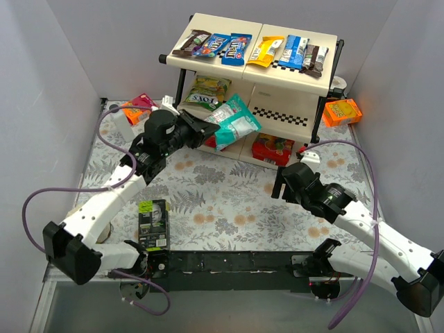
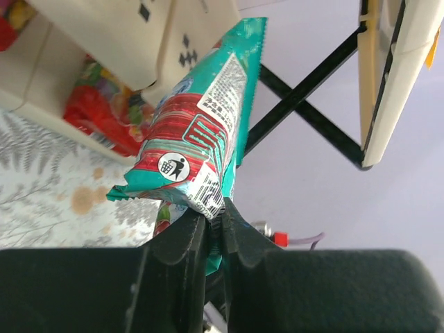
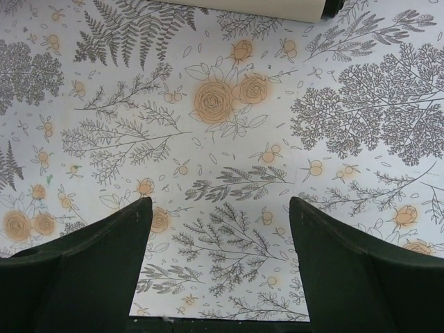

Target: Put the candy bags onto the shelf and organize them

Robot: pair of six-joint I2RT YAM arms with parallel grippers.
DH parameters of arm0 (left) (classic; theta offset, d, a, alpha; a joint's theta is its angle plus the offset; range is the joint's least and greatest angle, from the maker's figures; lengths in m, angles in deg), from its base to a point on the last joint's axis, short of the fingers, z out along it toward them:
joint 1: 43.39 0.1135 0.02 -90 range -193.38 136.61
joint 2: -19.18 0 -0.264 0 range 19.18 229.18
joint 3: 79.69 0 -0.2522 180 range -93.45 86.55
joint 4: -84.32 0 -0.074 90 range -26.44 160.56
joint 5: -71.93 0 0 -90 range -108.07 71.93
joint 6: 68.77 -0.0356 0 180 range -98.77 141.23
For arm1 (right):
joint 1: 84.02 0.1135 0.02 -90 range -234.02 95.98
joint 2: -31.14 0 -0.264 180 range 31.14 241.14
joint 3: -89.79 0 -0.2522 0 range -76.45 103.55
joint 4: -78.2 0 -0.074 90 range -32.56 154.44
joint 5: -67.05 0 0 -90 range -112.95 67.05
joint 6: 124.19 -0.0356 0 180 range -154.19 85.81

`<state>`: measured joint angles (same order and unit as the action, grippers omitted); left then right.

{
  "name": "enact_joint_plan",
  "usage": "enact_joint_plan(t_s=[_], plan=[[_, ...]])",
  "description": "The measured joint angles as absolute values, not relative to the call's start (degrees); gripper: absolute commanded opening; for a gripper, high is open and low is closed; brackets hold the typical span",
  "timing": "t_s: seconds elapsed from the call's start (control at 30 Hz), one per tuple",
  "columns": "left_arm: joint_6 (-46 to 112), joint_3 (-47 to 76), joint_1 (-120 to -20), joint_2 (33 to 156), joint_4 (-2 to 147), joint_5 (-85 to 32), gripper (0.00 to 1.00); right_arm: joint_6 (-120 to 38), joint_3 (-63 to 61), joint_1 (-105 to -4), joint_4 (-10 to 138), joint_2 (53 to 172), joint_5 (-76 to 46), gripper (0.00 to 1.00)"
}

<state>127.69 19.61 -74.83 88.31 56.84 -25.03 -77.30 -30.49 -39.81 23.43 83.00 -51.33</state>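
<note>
Left gripper (image 2: 214, 222) clamped on teal candy bag (image 1: 234, 121) before shelf's (image 1: 274, 94) middle tier; next, likely slide it in; right gripper (image 3: 220, 208) agape.

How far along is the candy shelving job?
Done: a row of bags tops the shelf, Fox's bag on its middle tier, red bag at the bottom. In hand: left end effector grips the teal bag near the middle tier; right end effector is open, empty. Remaining: putting the teal bag on the shelf.

One shelf (image 1: 277, 94) is counted, one teal bag (image 1: 234, 121), one upright carton (image 1: 153, 223) and two orange boxes (image 1: 342, 112) (far left and far right of the frame).
</note>
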Motion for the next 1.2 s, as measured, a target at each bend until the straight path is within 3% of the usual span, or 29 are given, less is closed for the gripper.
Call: enact_joint_plan(t_s=[0.37,0.8,1.2], plan=[[134.42,4.27,-81.76,112.33,68.76,-17.18,0.0,-79.16,-30.52,-39.81,19.6,76.16,-52.86,0.86],[135.69,-9.04,-87.42,131.45,81.08,0.04,0.0,-80.84,-32.33,-40.03,15.29,68.13,-53.13,0.85],[135.69,-24.21,-92.9,140.59,72.54,16.15,0.0,-80.82,-32.33,-40.03,13.35,67.83,-53.67,0.85]])
